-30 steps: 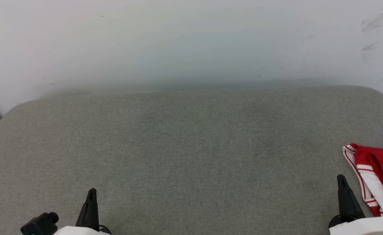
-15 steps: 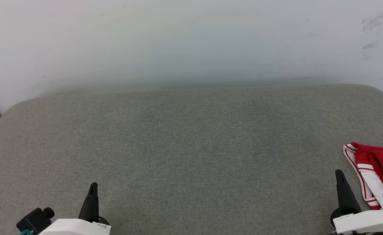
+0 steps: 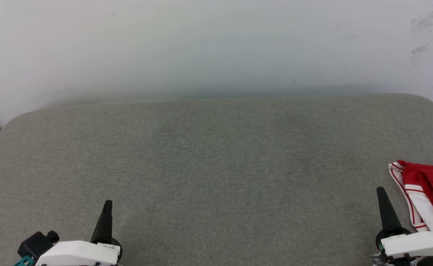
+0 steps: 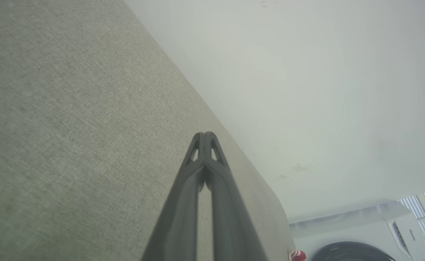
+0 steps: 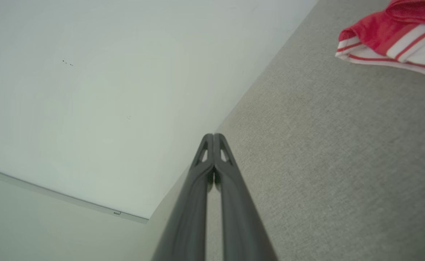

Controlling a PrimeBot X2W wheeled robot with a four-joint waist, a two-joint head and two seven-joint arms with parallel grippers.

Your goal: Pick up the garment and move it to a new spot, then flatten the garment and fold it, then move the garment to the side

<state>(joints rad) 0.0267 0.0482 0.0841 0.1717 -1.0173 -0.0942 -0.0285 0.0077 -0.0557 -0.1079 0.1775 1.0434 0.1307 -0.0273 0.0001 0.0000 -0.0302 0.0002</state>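
Both claws are shut on nothing. The left claw [image 3: 106,206] hangs low at the near left of the grey, fabric-covered surface [image 3: 216,166] with rounded corners. The right claw [image 3: 381,192] hangs at the near right, its two dark fingers pressed together.

The garment [image 3: 428,181], a red jersey-style shirt with white sleeves and red-white striped trim, lies bunched at the surface's right edge. It is just beside the right claw but apart from it. It runs out of the head view, so I cannot tell whether it is folded.

That fits a shirt waiting to be picked up, or one set aside after folding. The pictures do not settle which, so no next move can be named; the right claw is simply nearer the cloth.

Behind the surface is a plain white wall [image 3: 201,48] with faint scuffs. The left wrist view catches a white washing machine [image 4: 350,250] with a round dark door.
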